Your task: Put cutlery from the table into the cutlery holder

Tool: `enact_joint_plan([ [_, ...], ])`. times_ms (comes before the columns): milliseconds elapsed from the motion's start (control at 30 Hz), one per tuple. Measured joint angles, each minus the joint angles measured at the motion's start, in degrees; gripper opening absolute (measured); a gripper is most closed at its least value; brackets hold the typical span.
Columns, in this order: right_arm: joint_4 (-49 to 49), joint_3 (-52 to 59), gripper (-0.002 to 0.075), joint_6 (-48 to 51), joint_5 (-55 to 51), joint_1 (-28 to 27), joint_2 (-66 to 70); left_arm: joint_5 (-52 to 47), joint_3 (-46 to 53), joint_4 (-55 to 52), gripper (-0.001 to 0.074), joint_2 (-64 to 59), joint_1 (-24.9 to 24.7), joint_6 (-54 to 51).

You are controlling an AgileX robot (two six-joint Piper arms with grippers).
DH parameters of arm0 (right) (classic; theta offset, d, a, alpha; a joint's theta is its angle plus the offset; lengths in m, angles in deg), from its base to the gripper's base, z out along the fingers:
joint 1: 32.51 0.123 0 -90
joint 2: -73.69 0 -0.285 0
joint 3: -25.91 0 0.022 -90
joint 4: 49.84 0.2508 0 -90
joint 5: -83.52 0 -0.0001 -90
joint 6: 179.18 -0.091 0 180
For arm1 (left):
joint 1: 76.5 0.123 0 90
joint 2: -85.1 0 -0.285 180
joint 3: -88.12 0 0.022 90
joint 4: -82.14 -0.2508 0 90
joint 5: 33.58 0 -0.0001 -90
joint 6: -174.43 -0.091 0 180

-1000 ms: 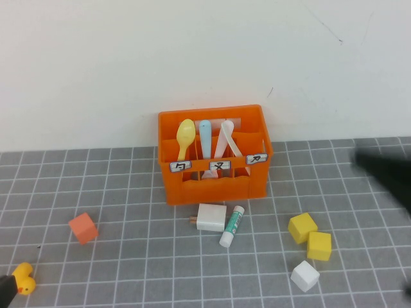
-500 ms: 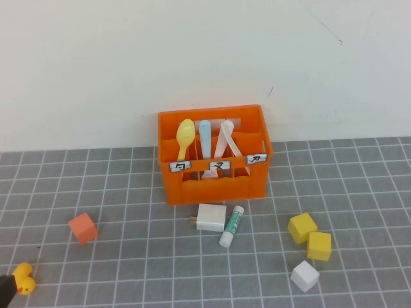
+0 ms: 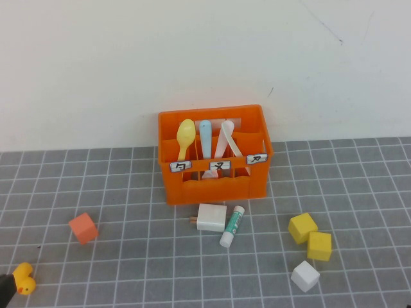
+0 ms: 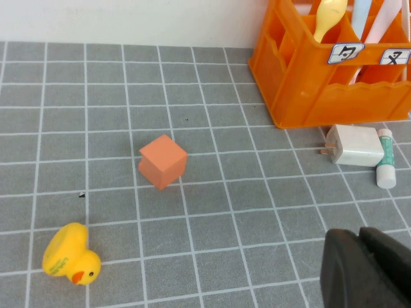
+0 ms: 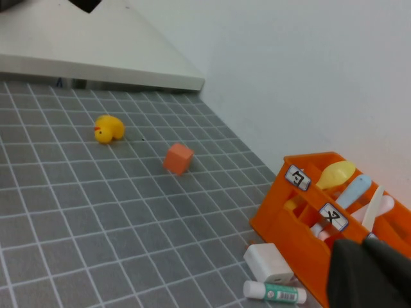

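The orange cutlery holder (image 3: 215, 181) stands on the grey tiled table (image 3: 128, 186) against the wall. A pale yellow spoon (image 3: 185, 136) and a white knife (image 3: 223, 140) stand upright in its compartments, next to a light blue and a pale pink utensil. The spoon also shows in the left wrist view (image 4: 331, 13) and the right wrist view (image 5: 337, 172). My left gripper (image 4: 359, 236) is shut and empty, well above the table near the front left, beside a yellow duck. My right gripper (image 5: 366, 244) is shut and empty, in front of the holder (image 5: 308, 218); it is out of the high view.
A white plug (image 3: 211, 217) and a white-and-green tube (image 3: 232, 226) lie just in front of the holder. An orange cube (image 3: 83, 228) and a yellow duck (image 3: 24, 278) are at the left. Two yellow cubes (image 3: 302, 227) and a white cube (image 3: 304, 276) are at the right.
A second ago the right arm showed as a dark blur at the right edge of the high view; it has since drawn out of that view. Nothing else moved.
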Motion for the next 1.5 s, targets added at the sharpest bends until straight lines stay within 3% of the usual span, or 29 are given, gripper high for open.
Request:
enact_joint_plan([
  [600,-0.01,0.00,-0.0001,0.00,-0.22,0.00,0.00,-0.38,0.00,0.28,-0.0001,0.94,0.71,0.09],
  [733,-0.01,0.00,-0.0001,0.00,-0.22,0.00,0.00,-1.60,0.00,5.88,-0.0001,4.16,5.55,-5.73],
  [1167,0.12,0.00,-0.0001,0.00,-0.24,0.00,0.00,16.34,2.14,36.79,-0.0001,13.39,33.69,-60.00],
  [1300,0.16,0.00,-0.0001,0.00,-0.24,0.00,0.00,26.73,8.81,39.72,-0.0001,17.11,36.13,-64.43],
  [1500,0.25,0.00,-0.0001,0.00,-0.24,0.00,0.00,30.03,18.71,40.37,-0.0001,19.05,36.51,-60.98],
])
